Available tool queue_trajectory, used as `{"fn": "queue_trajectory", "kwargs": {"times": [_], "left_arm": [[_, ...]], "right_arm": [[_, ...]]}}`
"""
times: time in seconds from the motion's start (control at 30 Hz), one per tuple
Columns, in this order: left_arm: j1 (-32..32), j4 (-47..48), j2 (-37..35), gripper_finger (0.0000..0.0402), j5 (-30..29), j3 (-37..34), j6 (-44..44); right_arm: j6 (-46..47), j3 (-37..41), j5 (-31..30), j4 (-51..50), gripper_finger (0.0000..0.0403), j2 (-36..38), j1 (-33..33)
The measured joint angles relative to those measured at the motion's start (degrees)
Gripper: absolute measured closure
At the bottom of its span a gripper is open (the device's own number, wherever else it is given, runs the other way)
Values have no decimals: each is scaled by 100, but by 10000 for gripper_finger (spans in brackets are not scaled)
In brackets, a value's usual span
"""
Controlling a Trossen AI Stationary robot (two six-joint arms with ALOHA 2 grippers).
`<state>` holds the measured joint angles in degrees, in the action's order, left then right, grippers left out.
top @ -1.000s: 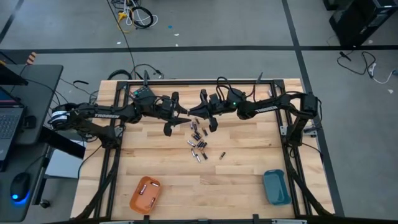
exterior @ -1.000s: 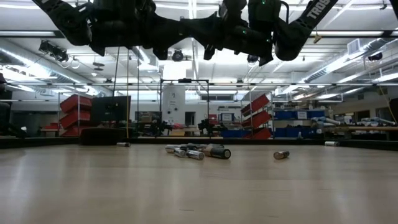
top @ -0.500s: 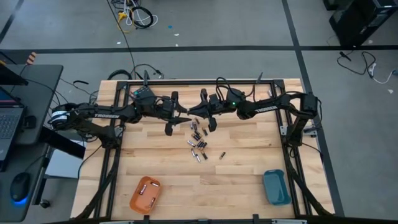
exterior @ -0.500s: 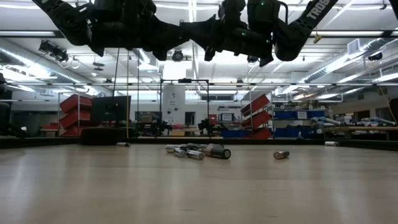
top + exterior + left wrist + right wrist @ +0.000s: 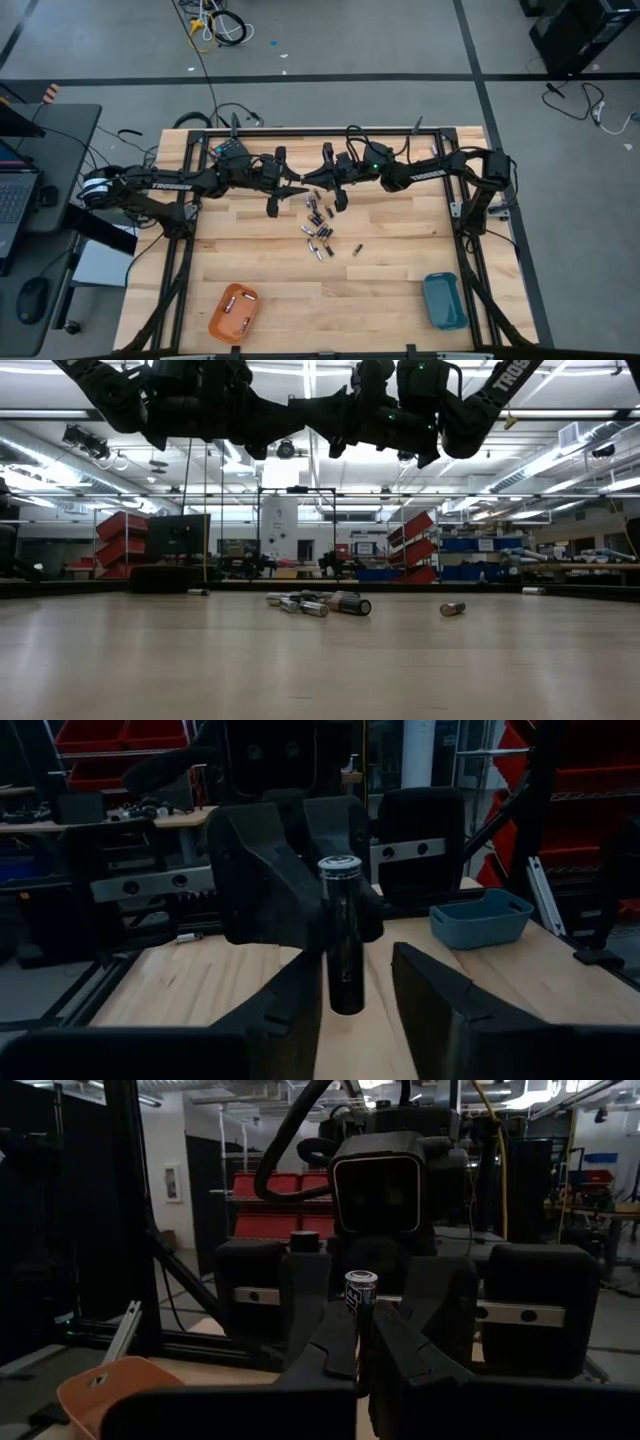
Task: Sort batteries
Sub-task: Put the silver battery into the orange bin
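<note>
A dark battery with a silvery cap (image 5: pixel 343 935) is in the air over the far middle of the table, between the two grippers that face each other. My right gripper (image 5: pixel 322 184) (image 5: pixel 362 1328) is shut on it. My left gripper (image 5: pixel 293 185) (image 5: pixel 352 982) is open, one finger on either side of the battery's lower half; whether they touch it I cannot tell. Several more batteries (image 5: pixel 318 225) (image 5: pixel 318 603) lie in a loose heap on the wood below, and one (image 5: pixel 356 249) (image 5: pixel 452 608) lies apart to the right. My right gripper pinches the battery about its middle (image 5: pixel 359 1312) between its two fingers, which come in level from the table's right side and lie across it. The battery stands upright, lifted clear, with its capped end (image 5: pixel 360 1280) above the fingers and its lower end (image 5: pixel 346 1005) below them.
An orange tray (image 5: pixel 233 311) (image 5: pixel 100 1385) with a few batteries sits near the table's near left corner. A teal tray (image 5: pixel 444 300) (image 5: pixel 480 918) sits near the near right corner. A black frame (image 5: pixel 180 240) runs along the table's sides. Bare wood lies between the trays.
In the low view my left gripper has dipped slightly. The battery heap on the table has stayed as it was.
</note>
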<state>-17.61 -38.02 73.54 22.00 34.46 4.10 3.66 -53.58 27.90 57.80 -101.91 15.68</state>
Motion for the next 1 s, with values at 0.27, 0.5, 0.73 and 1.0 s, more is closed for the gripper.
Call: {"fn": "queue_trajectory", "kwargs": {"times": [0.27, 0.5, 0.73, 1.0], "left_arm": [[-2, -8, 0, 387, -52, 0, -103], [4, 514, -185, 388, -42, 2, -494], [297, 3412, -1228, 389, -453, 260, -637], [1878, 7060, -1666, 389, -1880, 1567, -1904]], "right_arm": [[-34, 0, 27, -7, 354, 0, -7], [236, 0, 315, -241, 310, 70, 12], [-45, 2, 369, -1499, 292, 555, 30], [-762, 2, -236, -3183, 292, 1270, 83]]}}
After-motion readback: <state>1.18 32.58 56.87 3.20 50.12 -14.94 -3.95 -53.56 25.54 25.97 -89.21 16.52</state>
